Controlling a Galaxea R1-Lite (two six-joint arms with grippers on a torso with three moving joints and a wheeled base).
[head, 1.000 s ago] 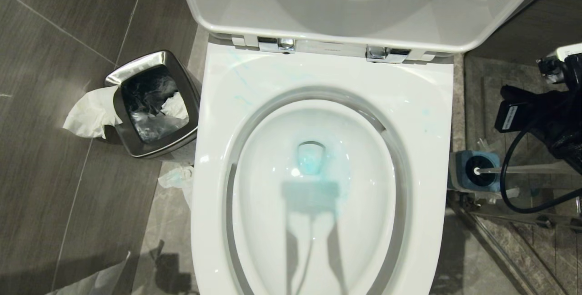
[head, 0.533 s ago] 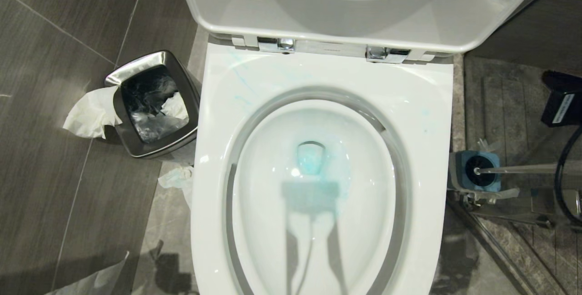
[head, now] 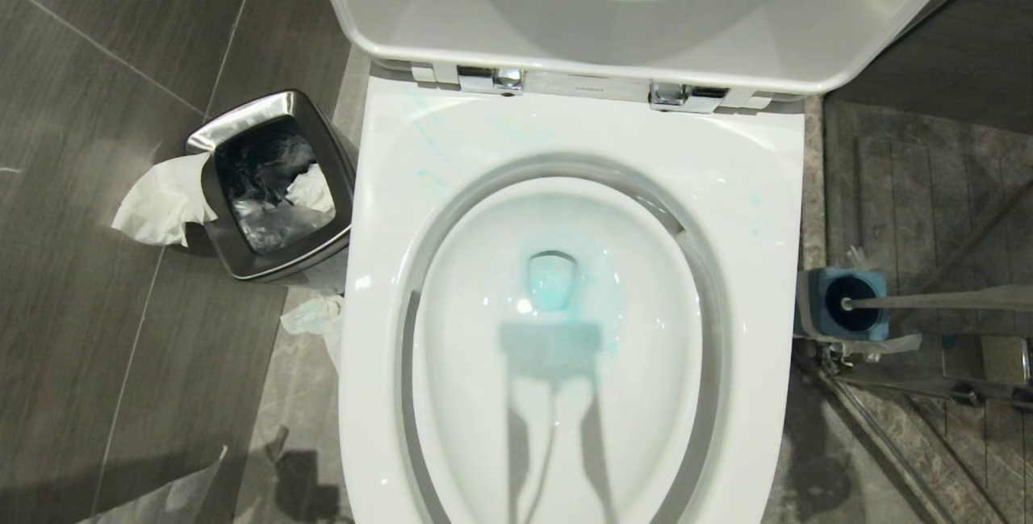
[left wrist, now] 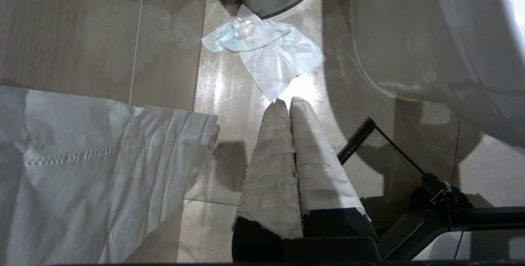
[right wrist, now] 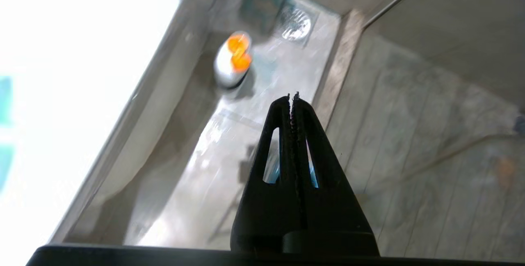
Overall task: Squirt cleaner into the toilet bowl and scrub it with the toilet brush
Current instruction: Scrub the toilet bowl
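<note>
White toilet bowl (turquoise cleaner tint)

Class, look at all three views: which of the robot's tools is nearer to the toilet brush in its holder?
Probably the right. The right tool hangs over the floor on the toilet's right, the side where the toilet brush stands. The left tool is on the opposite side, above tissue.

White toilet bowl open, turquoise cleaner pooled at drain, toilet brush seemingly in holder
</note>
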